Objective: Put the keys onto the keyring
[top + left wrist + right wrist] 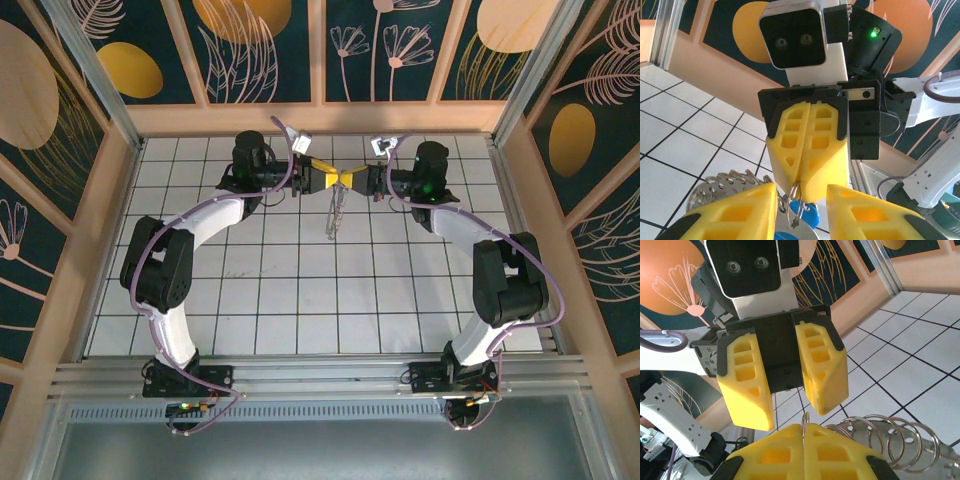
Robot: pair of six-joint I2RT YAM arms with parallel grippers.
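My two grippers meet tip to tip above the back middle of the table. The right gripper [356,178] [802,186] [804,429] is shut on a thin silvery keyring [795,199] [804,420], pinching its upper arc. Below it hangs a bunch of pale silvery pieces [335,215] [722,186] [900,440]. A key with a blue head [811,218] hangs right behind the ring; whether it is threaded on I cannot tell. My left gripper [326,178] [792,415] is open, its yellow fingers [740,212] on either side of the ring and the blue key.
White tiled floor [300,290] stretches from the grippers to the arm bases. Wooden-framed patterned walls [330,110] stand close behind the grippers and along both sides. A metal rail [320,375] runs along the near edge.
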